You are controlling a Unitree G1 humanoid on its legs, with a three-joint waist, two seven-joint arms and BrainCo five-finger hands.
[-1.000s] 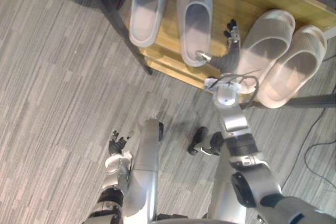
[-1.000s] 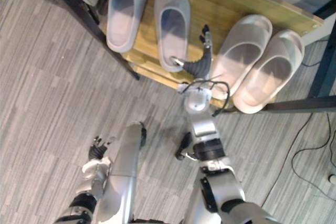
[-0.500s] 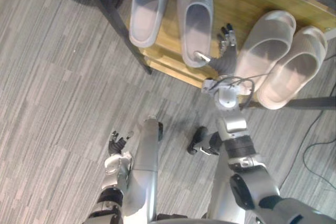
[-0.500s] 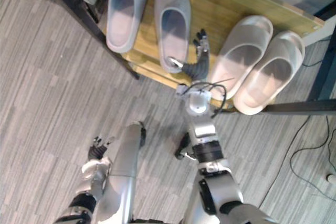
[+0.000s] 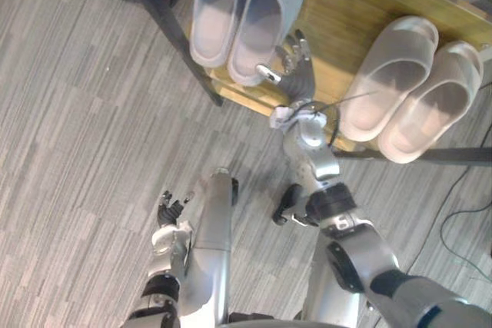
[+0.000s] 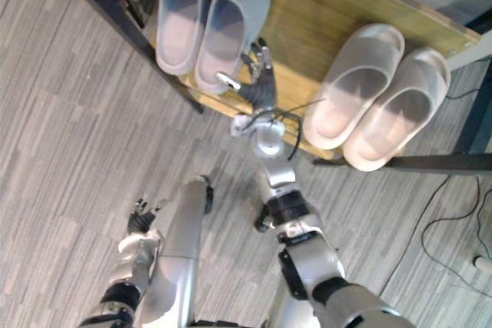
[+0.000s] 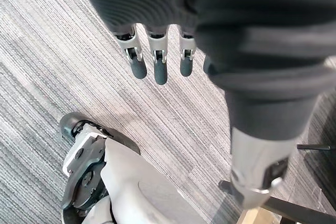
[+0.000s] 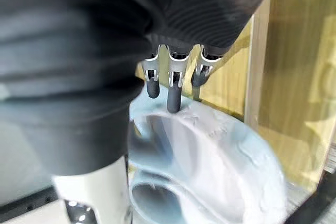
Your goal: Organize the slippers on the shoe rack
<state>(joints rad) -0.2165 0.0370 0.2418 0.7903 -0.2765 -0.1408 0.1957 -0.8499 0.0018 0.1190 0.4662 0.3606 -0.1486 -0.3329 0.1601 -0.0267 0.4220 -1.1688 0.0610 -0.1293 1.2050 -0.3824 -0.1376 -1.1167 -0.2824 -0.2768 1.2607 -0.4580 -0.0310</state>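
Shoved sideways, grey slipper [image 5: 261,17] now touches its mate [image 5: 214,9] beyond the right hand [image 5: 301,74], whose straight fingers [image 8: 174,95] press its near side to pair them; left hand [image 5: 171,209] hangs slack.

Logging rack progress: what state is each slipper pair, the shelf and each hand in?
Wooden shoe-rack shelf: holds both slipper pairs.
Grey-blue foam slipper pair: upright on the shelf, sides touching.
Pale beige foam slipper pair: upright, side by side, heels at the shelf's front edge.
Right hand: open, fingers straight against the grey-blue pair's side.
Left hand: open, idle above the floor.
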